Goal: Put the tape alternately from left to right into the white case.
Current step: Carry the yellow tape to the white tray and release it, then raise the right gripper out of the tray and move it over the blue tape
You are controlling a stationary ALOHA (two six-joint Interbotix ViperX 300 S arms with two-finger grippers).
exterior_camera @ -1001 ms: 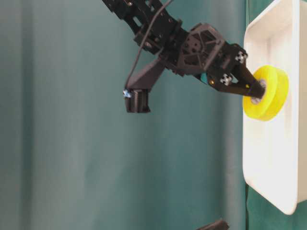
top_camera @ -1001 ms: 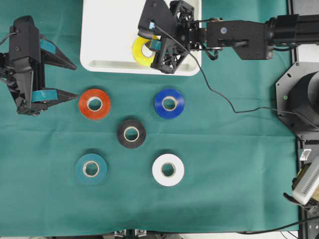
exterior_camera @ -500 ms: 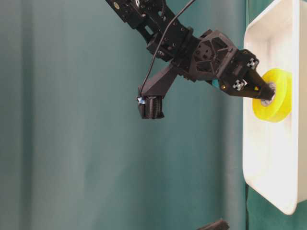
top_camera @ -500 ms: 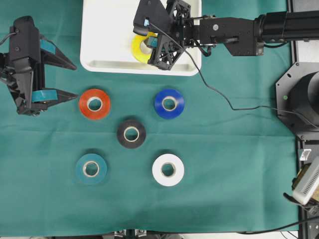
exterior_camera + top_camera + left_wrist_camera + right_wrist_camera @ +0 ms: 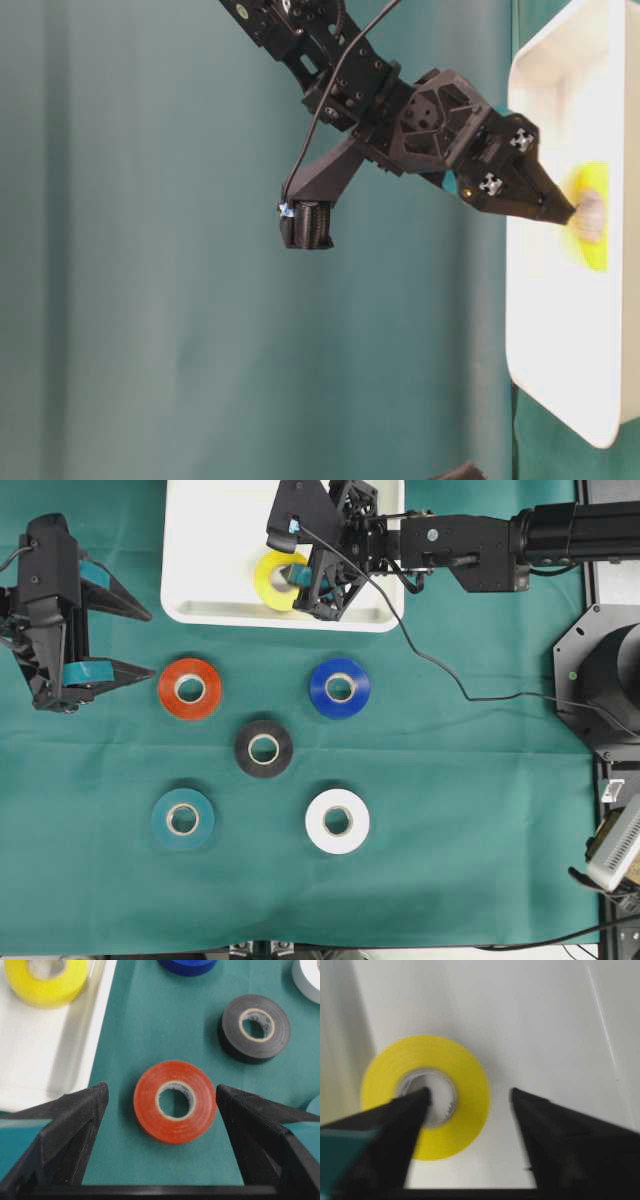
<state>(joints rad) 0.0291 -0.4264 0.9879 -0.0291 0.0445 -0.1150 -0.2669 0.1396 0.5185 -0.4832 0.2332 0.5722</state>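
The yellow tape (image 5: 272, 580) lies flat in the white case (image 5: 210, 540), near its front rim. My right gripper (image 5: 308, 580) hangs open over it. In the right wrist view one finger (image 5: 395, 1125) reaches into the core of the yellow roll (image 5: 465, 1110) and the other stands outside it. My left gripper (image 5: 150, 640) is open at the left, with the red roll (image 5: 190, 688) just ahead of its tips. On the green cloth lie the blue (image 5: 339, 688), black (image 5: 264, 748), teal (image 5: 183, 820) and white (image 5: 337, 821) rolls.
A black cable (image 5: 440, 670) trails from the right arm across the cloth. A round black base (image 5: 610, 690) stands at the right edge. The case's raised front rim (image 5: 280, 622) lies between the yellow roll and the loose rolls.
My right gripper has opened and let go of the yellow roll, which now lies flat on the case floor. The left arm has not moved.
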